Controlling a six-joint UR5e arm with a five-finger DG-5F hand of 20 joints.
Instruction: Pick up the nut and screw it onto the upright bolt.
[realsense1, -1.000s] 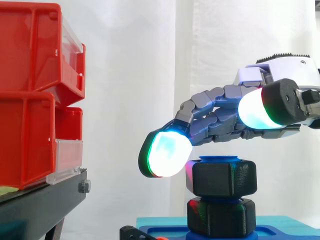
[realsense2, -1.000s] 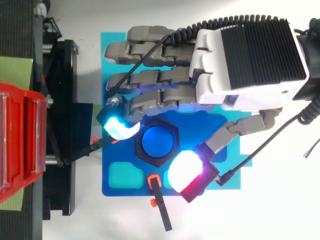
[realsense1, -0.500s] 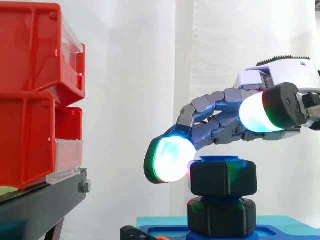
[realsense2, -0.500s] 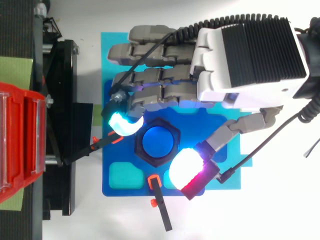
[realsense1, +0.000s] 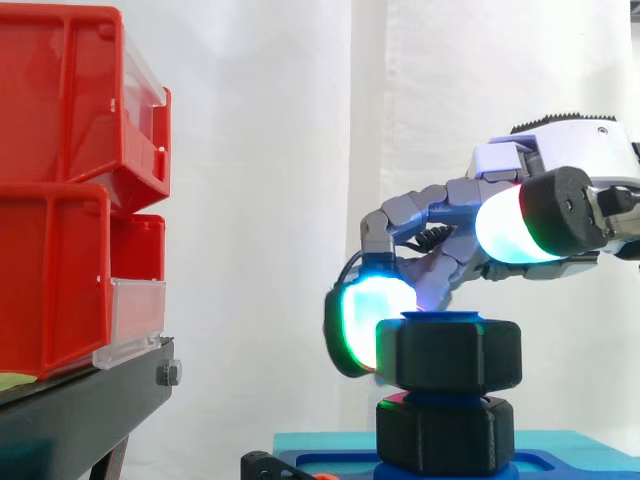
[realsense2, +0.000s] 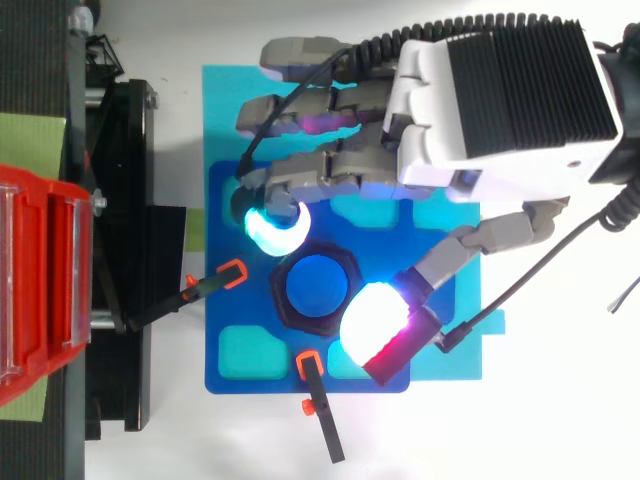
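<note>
While the blue bolt (realsense2: 315, 285) stands upright, its long axis vertical, the black nut (realsense1: 448, 352) sits level near its top (bore along the same axis), above a second black hex piece (realsense1: 445, 435). The hand (realsense2: 500, 100) curls round the nut, with one glowing fingertip (realsense1: 362, 325) against its left face and the thumb higher. Half a second ago that fingertip hung clear to the left.

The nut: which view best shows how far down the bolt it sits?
Side view. The nut appears in profile at the top of the blue bolt, with a sliver of blue above the black hex piece beneath. The top view gives its hexagonal outline around the bolt, not its height.
</note>
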